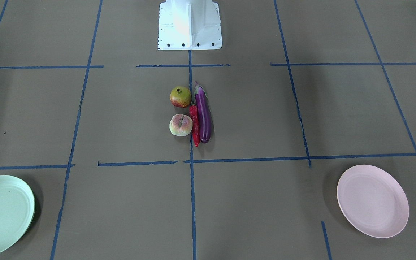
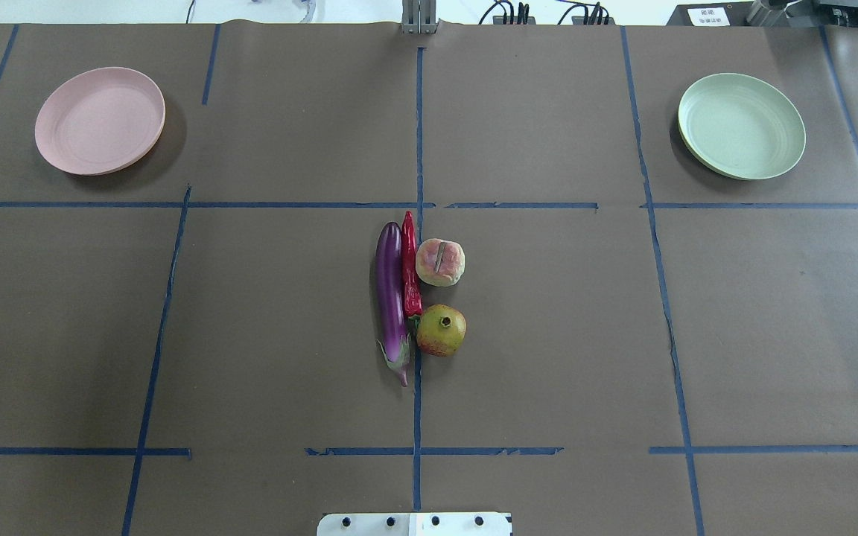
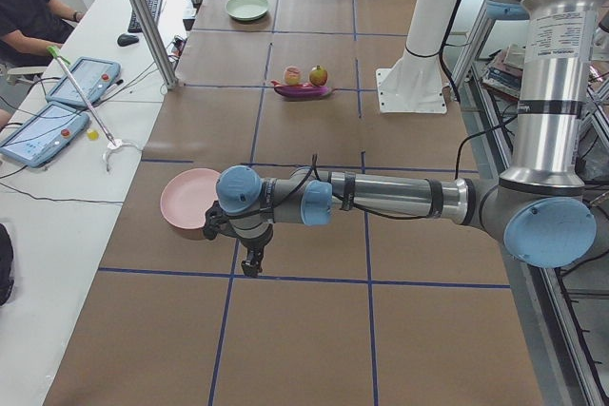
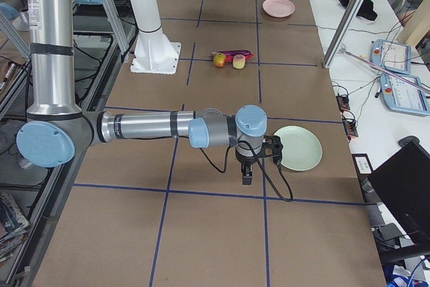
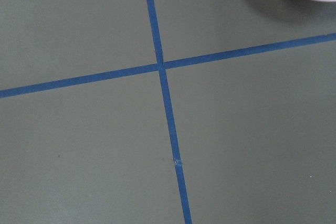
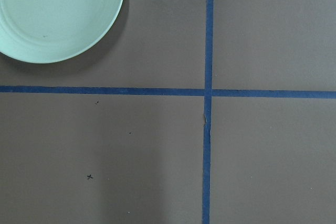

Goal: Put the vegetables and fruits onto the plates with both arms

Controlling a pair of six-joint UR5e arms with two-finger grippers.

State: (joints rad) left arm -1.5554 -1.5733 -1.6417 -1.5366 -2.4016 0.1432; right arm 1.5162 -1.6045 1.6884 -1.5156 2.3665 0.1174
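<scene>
Eggplant (image 2: 391, 298) touching chili (image 2: 409, 264), fruits (image 2: 440, 262) beside, plates (image 2: 100, 119) apart

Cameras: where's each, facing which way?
Front-facing: across the table, steeply down on the eggplant; only the white base block shows.
Overhead: from the base block's side, forward and down; its edge only.
Exterior left: table's end; left arm near, left gripper by pink plate.
Exterior right: opposite end; right arm, right gripper by green plate.
Left wrist: down on tape, pink plate rim; no fingers.
Right wrist: down on tape, green plate; no fingers.
Shared: eggplant in all four exterior views.
</scene>
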